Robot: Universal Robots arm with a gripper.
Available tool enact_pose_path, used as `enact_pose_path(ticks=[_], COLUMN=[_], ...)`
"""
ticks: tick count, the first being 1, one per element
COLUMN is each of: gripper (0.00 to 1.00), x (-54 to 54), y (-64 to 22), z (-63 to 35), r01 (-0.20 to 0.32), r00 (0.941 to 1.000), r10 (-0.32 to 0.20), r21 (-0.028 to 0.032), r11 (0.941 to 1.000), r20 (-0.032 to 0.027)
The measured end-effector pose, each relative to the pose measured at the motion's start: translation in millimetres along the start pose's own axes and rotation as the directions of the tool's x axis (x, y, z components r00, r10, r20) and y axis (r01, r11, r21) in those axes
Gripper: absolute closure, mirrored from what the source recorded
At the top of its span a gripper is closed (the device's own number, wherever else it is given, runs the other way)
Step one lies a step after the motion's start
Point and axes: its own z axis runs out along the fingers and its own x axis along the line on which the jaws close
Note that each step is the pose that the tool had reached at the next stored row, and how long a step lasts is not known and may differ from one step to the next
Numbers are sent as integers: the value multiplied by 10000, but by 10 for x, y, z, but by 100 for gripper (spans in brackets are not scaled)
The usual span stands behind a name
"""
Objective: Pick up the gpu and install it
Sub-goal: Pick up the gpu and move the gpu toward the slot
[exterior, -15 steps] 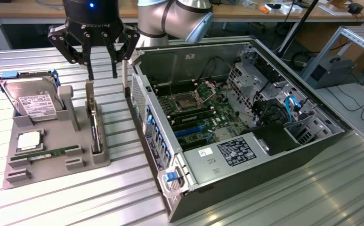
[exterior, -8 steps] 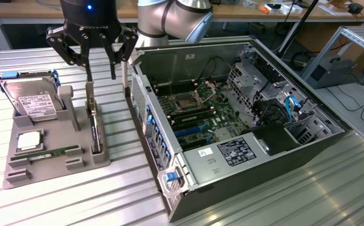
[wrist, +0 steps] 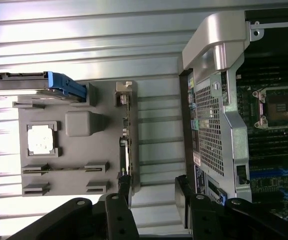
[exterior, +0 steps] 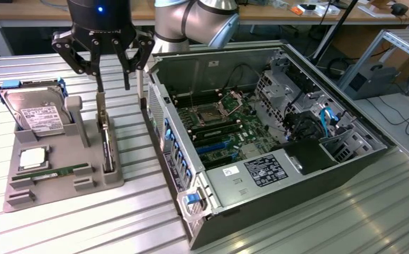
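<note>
On ribbed metal table (exterior: 317,222), moulded matte grey tray (exterior: 63,188) with shaped recesses, just beside open case (exterior: 261,132) of perforated sheet steel. In tray: silver hard drive (exterior: 38,114) with white label, blue-edged; square CPU (exterior: 33,157); narrow green memory stick (exterior: 52,172). GPU (exterior: 106,140), thin flat black card, upright on its long edge in the tray slot nearest the case, silver bracket at the end under the gripper. Gripper (exterior: 112,87), black linkage with slim straight fingers (exterior: 98,84), hanging above that bracket end; jaws spread wide, nothing held. In exterior view, fingertips just over the card's upper edge, contact not discernible. In wrist view, GPU (wrist: 125,150) as a dark edge-on strip in line with one finger (wrist: 124,187), other finger nearer the case (wrist: 218,125); gripper (wrist: 153,192) offset toward the case, not astride the card.
</note>
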Motion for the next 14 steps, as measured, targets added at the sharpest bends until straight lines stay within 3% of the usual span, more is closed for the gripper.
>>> enact_pose_path(ticks=[14], gripper=[52], x=[37], y=[-4], z=[33], r01=[0], r00=[10000], r10=[0], r21=[0], r11=[10000], r20=[0])
